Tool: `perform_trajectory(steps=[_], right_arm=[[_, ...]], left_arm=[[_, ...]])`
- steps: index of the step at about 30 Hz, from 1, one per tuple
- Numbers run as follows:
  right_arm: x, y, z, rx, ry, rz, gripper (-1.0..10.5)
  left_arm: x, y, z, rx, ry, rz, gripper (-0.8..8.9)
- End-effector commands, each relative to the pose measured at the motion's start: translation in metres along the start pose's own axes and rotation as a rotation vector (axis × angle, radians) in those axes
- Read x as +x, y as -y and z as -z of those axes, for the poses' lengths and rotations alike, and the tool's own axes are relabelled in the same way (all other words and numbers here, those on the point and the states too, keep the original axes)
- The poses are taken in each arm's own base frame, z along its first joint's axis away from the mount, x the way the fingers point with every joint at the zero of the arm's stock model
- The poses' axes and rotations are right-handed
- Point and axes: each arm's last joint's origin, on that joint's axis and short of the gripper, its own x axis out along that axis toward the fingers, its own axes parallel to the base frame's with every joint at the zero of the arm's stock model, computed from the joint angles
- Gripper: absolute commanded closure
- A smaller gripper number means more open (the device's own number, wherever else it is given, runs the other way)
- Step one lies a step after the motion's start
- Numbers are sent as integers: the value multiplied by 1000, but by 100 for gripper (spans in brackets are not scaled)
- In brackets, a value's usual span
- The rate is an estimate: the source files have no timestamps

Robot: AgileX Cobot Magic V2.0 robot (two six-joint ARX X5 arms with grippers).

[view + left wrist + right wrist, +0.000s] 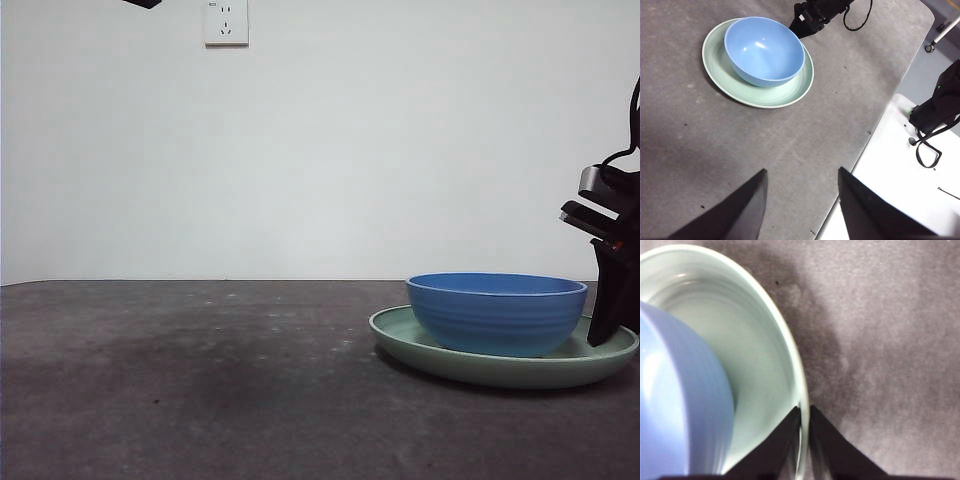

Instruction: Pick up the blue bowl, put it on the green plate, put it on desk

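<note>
The desk (200,380) was big, dark and speckled, and it filled the whole bottom of the front view. On it, over at one side, sat the green plate (420,345), wide and flat with a low rim. The blue bowl (497,312) sat inside the plate, round and smaller than it, and it was empty. So the bowl was already on the plate, and the plate was down flat on the desk. The right gripper (804,437) was at the plate's edge, on the side away from the middle of the desk. Its jaws were pressed close on the plate's thin rim, one inside the rim and one outside, so they pinched the plate and not the bowl. The bowl lay just beside those jaws, toward the middle of the plate. The left gripper (802,192) hung high up, well apart from the plate, with its jaws partly open and nothing between them. The right arm was much nearer, so the next move looked like its job.
</note>
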Motion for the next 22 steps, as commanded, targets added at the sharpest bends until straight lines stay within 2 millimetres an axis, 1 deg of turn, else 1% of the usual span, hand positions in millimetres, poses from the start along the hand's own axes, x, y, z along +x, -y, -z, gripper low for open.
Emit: perform_trajectory(steps=[1, 6, 15, 18, 22], right_arm=[[2, 0, -1, 11, -6, -27, 939], [-6, -5, -3, 15, 20, -71, 939], [-34, -21, -6, 21, 107, -150, 939], [-40, -25, -7, 29, 127, -182, 939], [-46, -35, -10, 31, 158, -228, 939]], left_arm=[[1, 1, -3, 20, 8, 10, 588], [1, 1, -3, 20, 8, 9, 588], [1, 1, -3, 21, 8, 9, 588], [1, 1, -3, 20, 8, 9, 588], [1, 1, -3, 20, 8, 9, 588]])
